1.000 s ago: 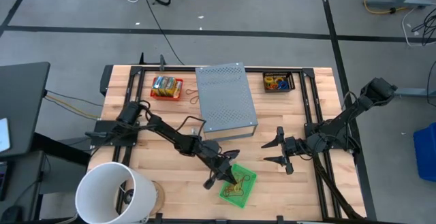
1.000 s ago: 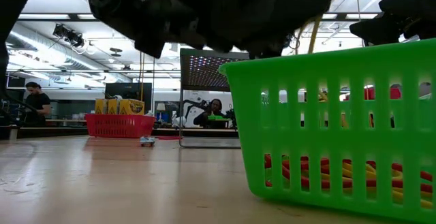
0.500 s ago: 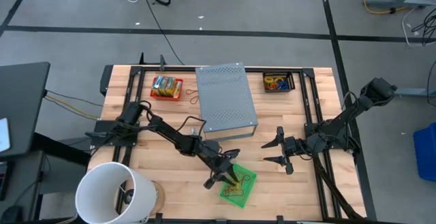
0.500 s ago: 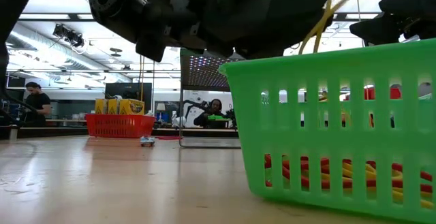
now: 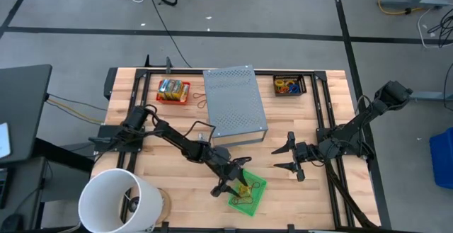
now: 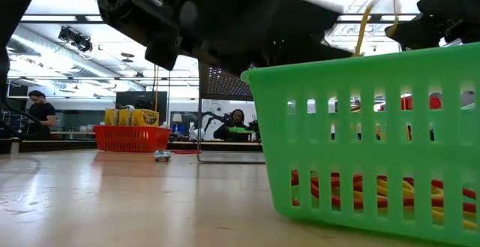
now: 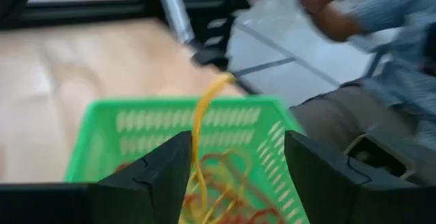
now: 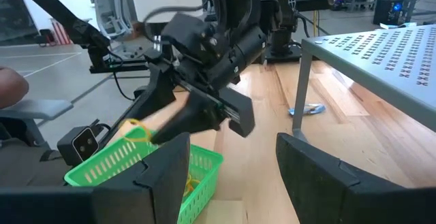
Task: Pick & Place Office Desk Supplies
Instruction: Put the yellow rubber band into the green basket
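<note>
A green slotted basket point(image 5: 249, 194) stands on the table near its front edge and holds several red and yellow rubber-band loops point(image 6: 390, 194). My left gripper point(image 5: 232, 178) hovers open over the basket's left rim. A yellow-orange rubber band point(image 7: 204, 125) runs upright between its fingers, with its lower end among the loops in the basket point(image 7: 177, 125). In the low view the same band point(image 6: 366, 23) sticks up above the rim. My right gripper point(image 5: 283, 158) waits open to the right of the basket, with nothing between its fingers. My left gripper stands open around the yellow-orange rubber band, which passes close by one finger point(image 7: 178, 157). Whether that finger touches the band, I cannot tell.
A grey perforated metal box point(image 5: 233, 104) stands at the table's middle back. A red tray with packets point(image 5: 173, 90) is left of it and a black tray with coloured bands point(image 5: 289, 86) is right of it. A white bucket point(image 5: 117, 201) sits at the front left corner.
My left gripper has opened above the green basket, staying in place. The yellow-orange band, pinched and slanting up a second ago, has come free and now stands lower between the spread fingers, its lower end in the basket.
</note>
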Action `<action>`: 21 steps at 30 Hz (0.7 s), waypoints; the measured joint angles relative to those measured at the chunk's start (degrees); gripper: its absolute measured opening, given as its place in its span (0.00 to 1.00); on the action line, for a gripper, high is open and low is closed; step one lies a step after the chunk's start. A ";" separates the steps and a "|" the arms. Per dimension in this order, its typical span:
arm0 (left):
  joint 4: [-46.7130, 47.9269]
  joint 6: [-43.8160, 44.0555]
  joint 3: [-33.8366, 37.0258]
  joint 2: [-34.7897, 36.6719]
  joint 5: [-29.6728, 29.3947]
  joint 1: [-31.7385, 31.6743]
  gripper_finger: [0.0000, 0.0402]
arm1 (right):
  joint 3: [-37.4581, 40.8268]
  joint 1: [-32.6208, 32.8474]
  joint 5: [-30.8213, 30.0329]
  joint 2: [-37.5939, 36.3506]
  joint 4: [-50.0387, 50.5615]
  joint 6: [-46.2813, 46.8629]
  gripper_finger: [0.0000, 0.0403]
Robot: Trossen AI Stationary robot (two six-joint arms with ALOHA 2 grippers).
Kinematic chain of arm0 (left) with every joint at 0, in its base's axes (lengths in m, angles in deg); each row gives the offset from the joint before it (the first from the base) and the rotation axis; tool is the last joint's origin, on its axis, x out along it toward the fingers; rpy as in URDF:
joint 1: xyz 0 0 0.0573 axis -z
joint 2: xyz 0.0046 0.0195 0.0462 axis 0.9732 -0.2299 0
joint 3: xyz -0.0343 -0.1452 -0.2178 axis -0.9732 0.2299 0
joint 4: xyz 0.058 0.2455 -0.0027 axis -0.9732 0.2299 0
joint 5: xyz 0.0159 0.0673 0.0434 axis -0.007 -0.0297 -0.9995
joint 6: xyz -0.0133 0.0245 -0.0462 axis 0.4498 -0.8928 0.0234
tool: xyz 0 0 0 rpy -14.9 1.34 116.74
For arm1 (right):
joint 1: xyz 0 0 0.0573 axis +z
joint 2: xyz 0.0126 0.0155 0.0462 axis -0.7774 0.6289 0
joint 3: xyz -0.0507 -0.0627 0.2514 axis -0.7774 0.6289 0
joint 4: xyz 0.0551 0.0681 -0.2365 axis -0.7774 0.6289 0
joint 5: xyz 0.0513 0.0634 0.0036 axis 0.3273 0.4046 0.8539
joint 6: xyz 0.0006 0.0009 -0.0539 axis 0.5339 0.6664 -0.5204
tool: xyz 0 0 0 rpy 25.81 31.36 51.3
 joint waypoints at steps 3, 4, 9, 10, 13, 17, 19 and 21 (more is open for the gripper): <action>2.17 -0.77 0.02 0.00 -4.42 -0.09 0.59 | 0.00 0.00 -0.02 0.00 0.00 0.00 0.56; 2.38 -1.27 0.02 0.00 -5.67 -0.08 0.58 | 0.00 0.00 0.00 0.00 -0.01 0.00 0.56; 1.86 -2.98 0.02 0.08 -9.08 0.15 0.58 | 0.00 0.01 0.00 0.00 -0.02 0.00 0.56; 1.88 -3.24 0.02 0.14 -9.27 0.30 0.58 | 0.00 0.02 -0.02 0.00 -0.02 0.00 0.56; 1.94 -3.86 0.02 0.22 -10.57 0.38 0.58 | 0.00 0.01 0.00 0.00 -0.02 0.00 0.56; 3.34 -3.31 0.02 0.22 -13.29 0.31 0.58 | 0.00 0.01 -0.02 0.00 -0.02 0.00 0.56; 4.62 -3.20 0.02 0.22 -15.99 0.27 0.58 | 0.00 0.01 -0.01 0.00 -0.02 0.00 0.56; 5.41 -3.51 0.02 0.22 -18.38 0.27 0.58 | 0.00 0.00 -0.02 0.00 -0.02 0.00 0.56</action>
